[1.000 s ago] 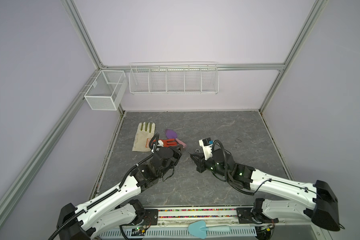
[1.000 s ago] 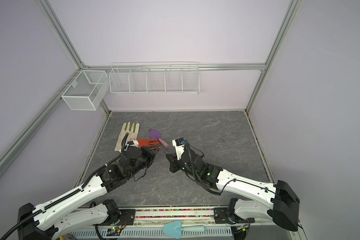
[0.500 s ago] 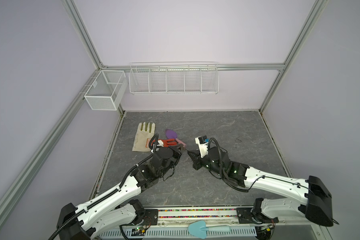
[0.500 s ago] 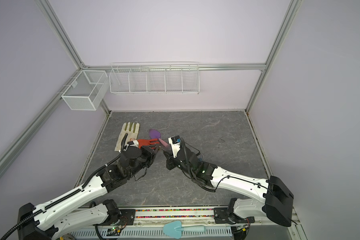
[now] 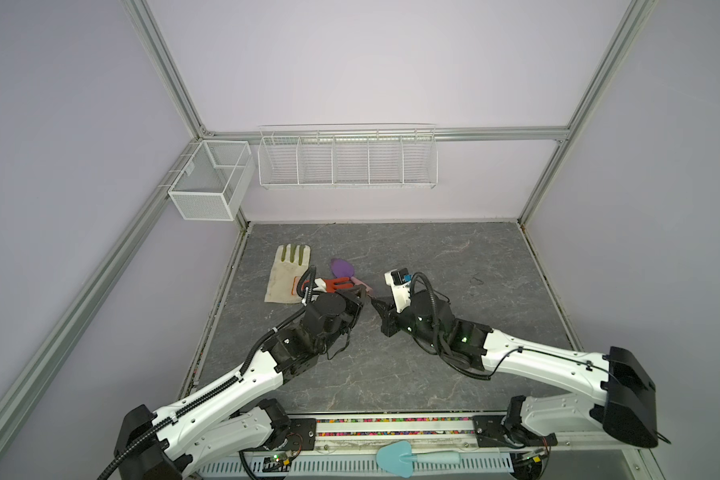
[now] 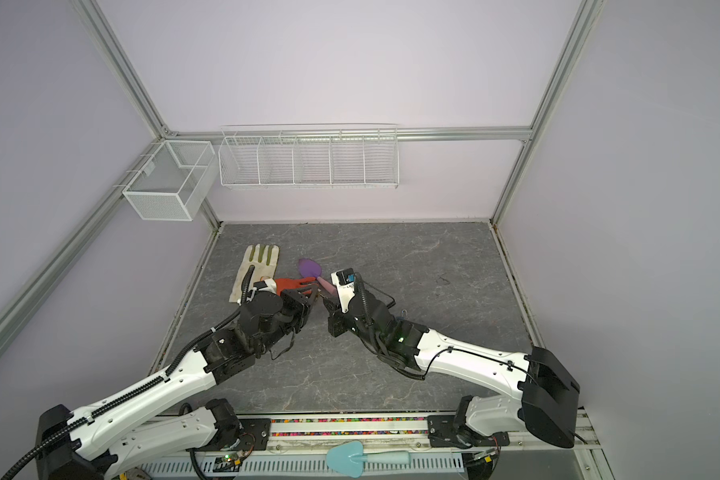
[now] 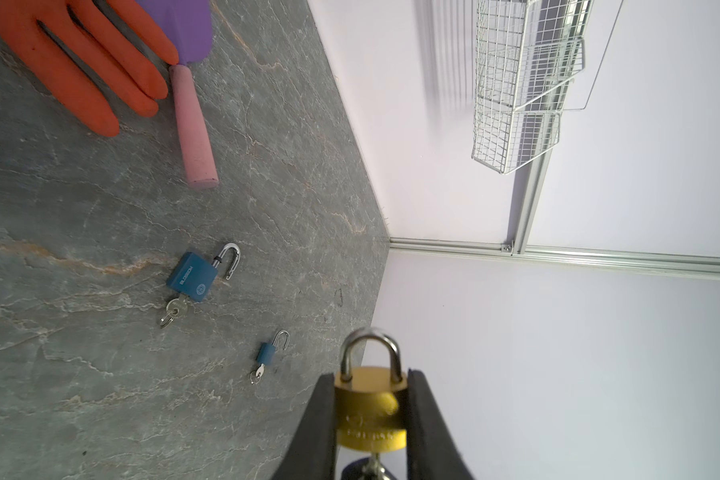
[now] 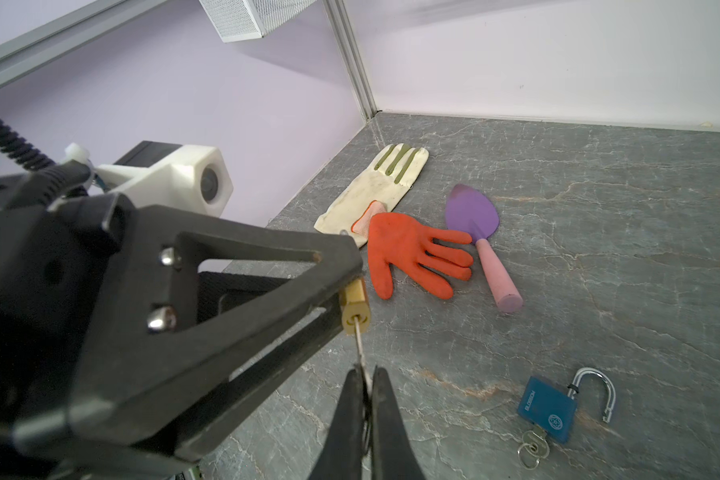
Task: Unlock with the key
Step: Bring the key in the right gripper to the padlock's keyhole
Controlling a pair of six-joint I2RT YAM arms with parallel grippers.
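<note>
A: Brass is showing between the left fingers. What are they gripping?
B: They are clamping the padlock by its two edges, parted only as wide as its body. Its shackle is sitting shut and pointing away from them, clear of the table.
A: And the key?
B: The right fingers are pinching it, closed right down on it. They are facing the left fingers tip to tip, and the blade is sitting in the keyhole between the two.
A: Anything lying near them?
B: A blue padlock is lying on the table beside the right fingers, its shackle open. An orange glove and a trowel are lying beyond the left fingers.
</note>
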